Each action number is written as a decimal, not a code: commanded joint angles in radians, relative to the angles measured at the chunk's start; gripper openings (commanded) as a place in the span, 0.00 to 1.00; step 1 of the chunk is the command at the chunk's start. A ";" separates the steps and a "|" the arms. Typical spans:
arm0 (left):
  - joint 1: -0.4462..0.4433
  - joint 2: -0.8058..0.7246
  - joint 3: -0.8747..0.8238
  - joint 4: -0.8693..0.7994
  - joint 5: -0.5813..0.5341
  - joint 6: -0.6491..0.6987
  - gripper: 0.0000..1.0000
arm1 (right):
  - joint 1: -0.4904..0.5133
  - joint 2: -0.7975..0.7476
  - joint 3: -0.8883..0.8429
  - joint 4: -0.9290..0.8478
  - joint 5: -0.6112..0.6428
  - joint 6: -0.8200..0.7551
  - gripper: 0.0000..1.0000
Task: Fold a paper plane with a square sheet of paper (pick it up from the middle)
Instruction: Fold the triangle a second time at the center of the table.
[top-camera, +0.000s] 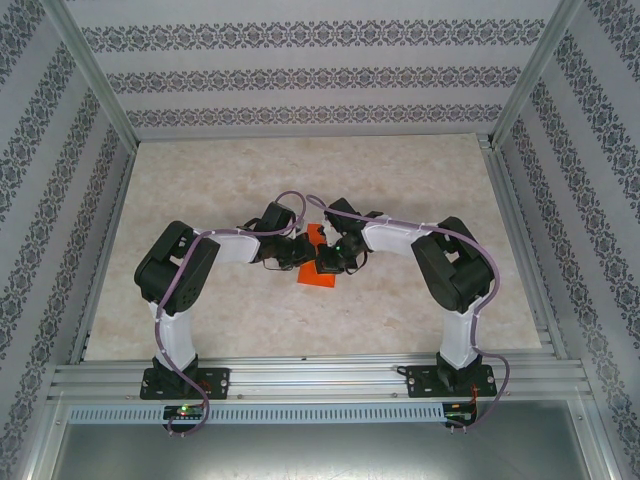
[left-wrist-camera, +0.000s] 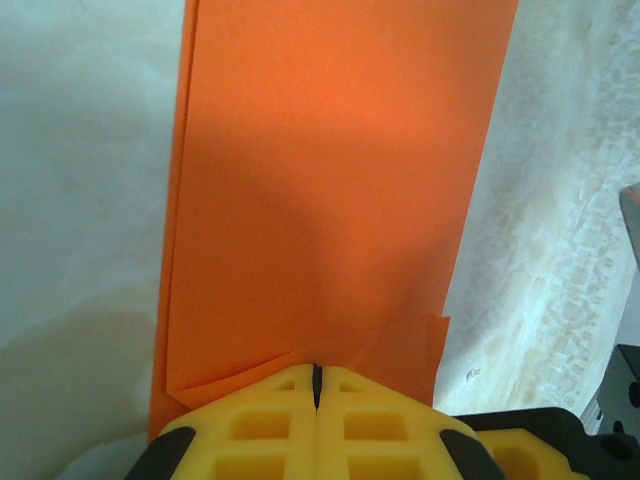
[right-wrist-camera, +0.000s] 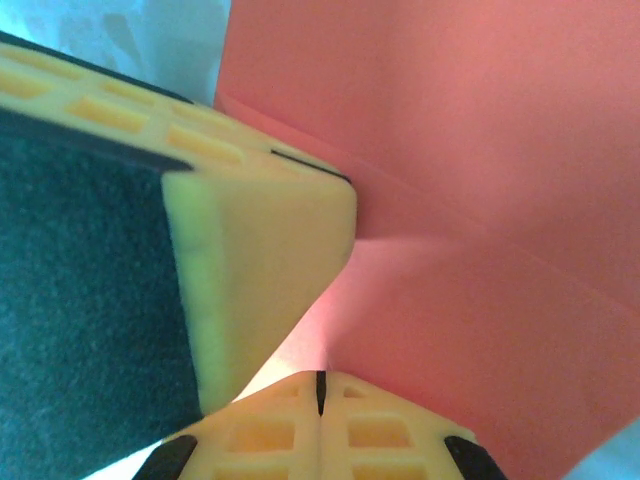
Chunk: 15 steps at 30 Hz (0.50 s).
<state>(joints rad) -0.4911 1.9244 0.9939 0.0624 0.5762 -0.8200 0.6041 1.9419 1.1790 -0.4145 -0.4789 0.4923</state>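
Observation:
The orange-red sheet of paper (top-camera: 320, 277) lies folded at the table's middle, under both grippers. In the left wrist view the paper (left-wrist-camera: 320, 180) is a long band running away from the jaws, with a doubled left edge and a slanted flap near the tips. My left gripper (left-wrist-camera: 316, 385) is shut, its tips resting on that flap. My right gripper (right-wrist-camera: 320, 392) is also shut, tips touching the paper (right-wrist-camera: 480, 200) beside a crease. The left gripper's yellow fingers (right-wrist-camera: 260, 250) stand right next to it. From above, the left gripper (top-camera: 298, 252) and right gripper (top-camera: 330, 260) meet over the sheet.
The pale marbled table (top-camera: 420, 180) spreads all round the paper. Patterned walls and metal posts (top-camera: 95, 80) enclose it on three sides. An aluminium rail (top-camera: 320, 378) carries both arm bases at the near edge.

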 joint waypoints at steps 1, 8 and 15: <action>-0.013 0.054 -0.053 -0.128 -0.095 -0.007 0.00 | -0.007 0.023 0.015 -0.001 0.010 -0.005 0.00; -0.013 0.059 -0.061 -0.137 -0.111 -0.015 0.00 | -0.010 -0.003 -0.051 -0.034 0.008 -0.038 0.00; -0.012 0.065 -0.073 -0.140 -0.129 -0.024 0.00 | -0.015 -0.070 -0.156 -0.059 -0.011 -0.070 0.00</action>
<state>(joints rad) -0.4911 1.9236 0.9859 0.0731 0.5755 -0.8360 0.5953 1.8946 1.0897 -0.3527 -0.4931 0.4564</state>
